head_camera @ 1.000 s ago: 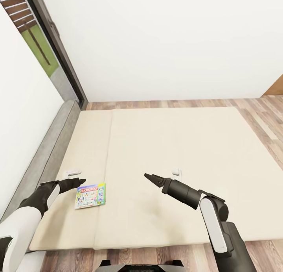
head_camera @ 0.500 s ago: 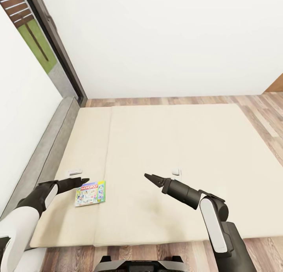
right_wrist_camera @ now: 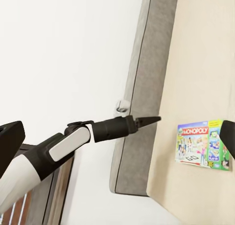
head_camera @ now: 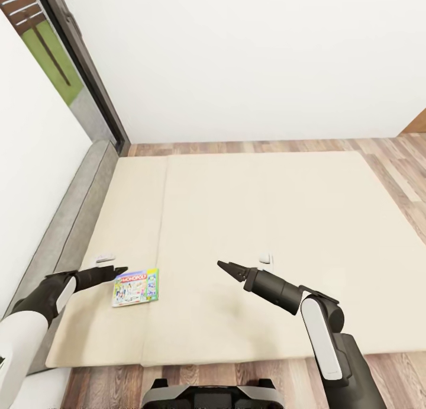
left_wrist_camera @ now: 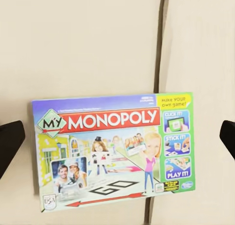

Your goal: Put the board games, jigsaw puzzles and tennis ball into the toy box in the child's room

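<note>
Monopoly board game (head_camera: pixel 136 287) is seen nearer the left gripper (head_camera: pixel 121 271), jaws apart; right gripper (head_camera: pixel 225 265) jaws are apart too.

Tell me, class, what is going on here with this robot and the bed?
The robot faces a cream bed where one board game, a Monopoly box, lies flat across the seam between the two mattress halves. The left gripper hovers just by the box's top left corner, jaws open and holding nothing. The right gripper hangs over the bare mattress farther right, also empty. The game has not been picked up yet.
</note>
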